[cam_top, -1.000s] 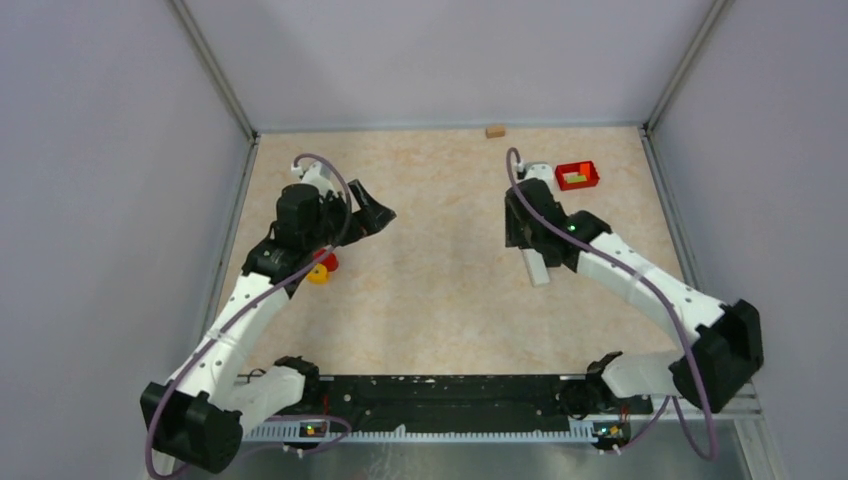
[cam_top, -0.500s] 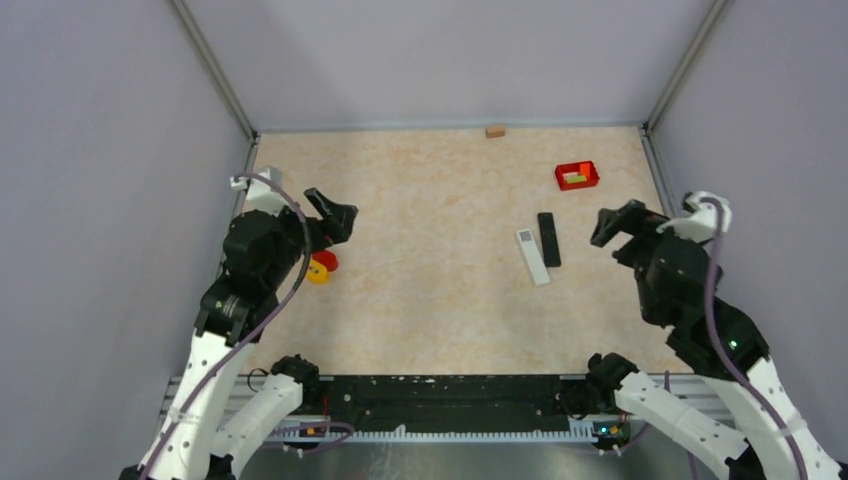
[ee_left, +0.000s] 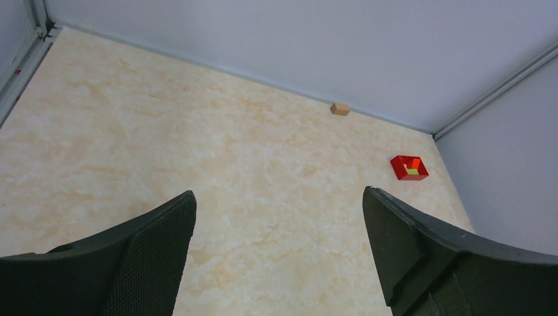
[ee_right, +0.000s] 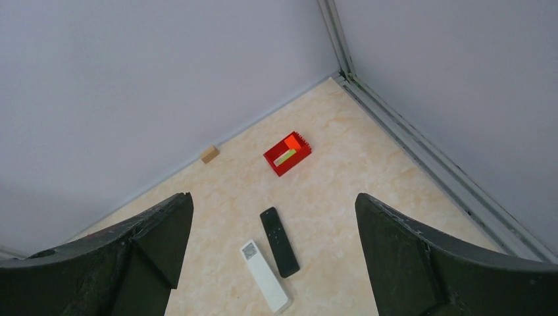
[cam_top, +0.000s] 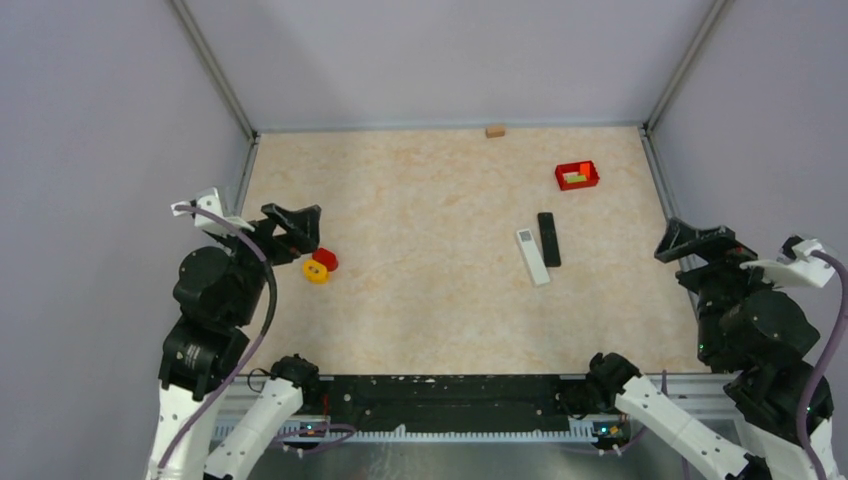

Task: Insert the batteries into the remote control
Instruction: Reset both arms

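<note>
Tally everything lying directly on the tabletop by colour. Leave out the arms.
Red: 2, red tray and small red piece
Yellow: 1, yellow piece
White: 1, white remote
Black: 1, black remote
Tan: 1, tan block
Total: 6

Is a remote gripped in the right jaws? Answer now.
No: the right jaws stand open and empty; the black remote and white remote lie on the table.

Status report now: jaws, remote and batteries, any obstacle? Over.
Both jaws open, empty. White remote and black remote flat, side by side; batteries not visible. Red tray beyond them, no obstacle.
</note>
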`<move>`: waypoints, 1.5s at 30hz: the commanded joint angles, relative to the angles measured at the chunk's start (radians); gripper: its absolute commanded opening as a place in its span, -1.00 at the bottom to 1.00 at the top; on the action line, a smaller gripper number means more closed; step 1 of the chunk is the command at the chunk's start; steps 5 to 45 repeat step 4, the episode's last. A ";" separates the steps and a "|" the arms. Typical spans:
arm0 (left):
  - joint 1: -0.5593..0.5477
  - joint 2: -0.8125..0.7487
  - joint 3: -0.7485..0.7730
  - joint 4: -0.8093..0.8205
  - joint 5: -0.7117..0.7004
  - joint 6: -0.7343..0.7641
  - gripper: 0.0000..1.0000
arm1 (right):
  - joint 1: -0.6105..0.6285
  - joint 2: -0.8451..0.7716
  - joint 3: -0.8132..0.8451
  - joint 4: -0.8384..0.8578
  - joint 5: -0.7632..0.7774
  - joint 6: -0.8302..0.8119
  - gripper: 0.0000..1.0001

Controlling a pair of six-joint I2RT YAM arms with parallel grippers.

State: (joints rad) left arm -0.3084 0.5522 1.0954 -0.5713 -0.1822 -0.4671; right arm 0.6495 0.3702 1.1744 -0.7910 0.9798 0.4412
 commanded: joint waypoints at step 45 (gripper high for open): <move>0.003 -0.013 0.021 -0.036 -0.015 0.028 0.97 | -0.008 -0.002 0.005 -0.004 0.012 0.004 0.90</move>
